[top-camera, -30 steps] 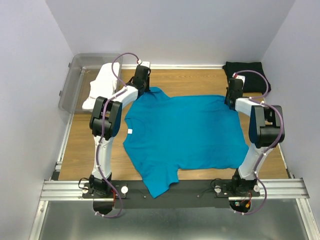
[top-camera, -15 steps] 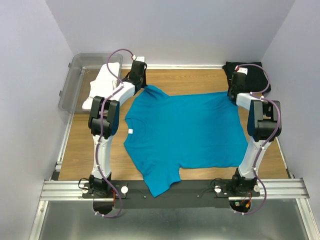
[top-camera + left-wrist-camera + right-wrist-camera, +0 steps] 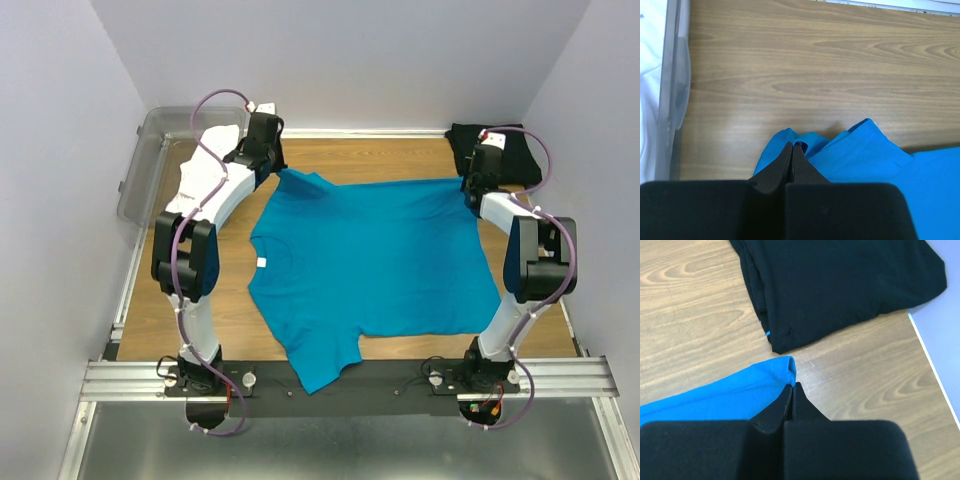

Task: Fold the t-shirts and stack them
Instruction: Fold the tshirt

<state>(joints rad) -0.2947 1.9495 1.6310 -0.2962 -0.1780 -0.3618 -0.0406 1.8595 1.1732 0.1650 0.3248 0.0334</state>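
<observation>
Along the far edge we've got left gripper (image 3: 792, 147) and right gripper (image 3: 792, 387) clamped on corners of the teal t-shirt (image 3: 370, 260); tiny bites, an uneven pull could slip one.

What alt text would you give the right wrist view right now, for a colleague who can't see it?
The right gripper, shut, pinches a corner of the teal-blue t-shirt on the wooden table. Just beyond that corner lies the folded black t-shirt, filling the top of the view.
</observation>
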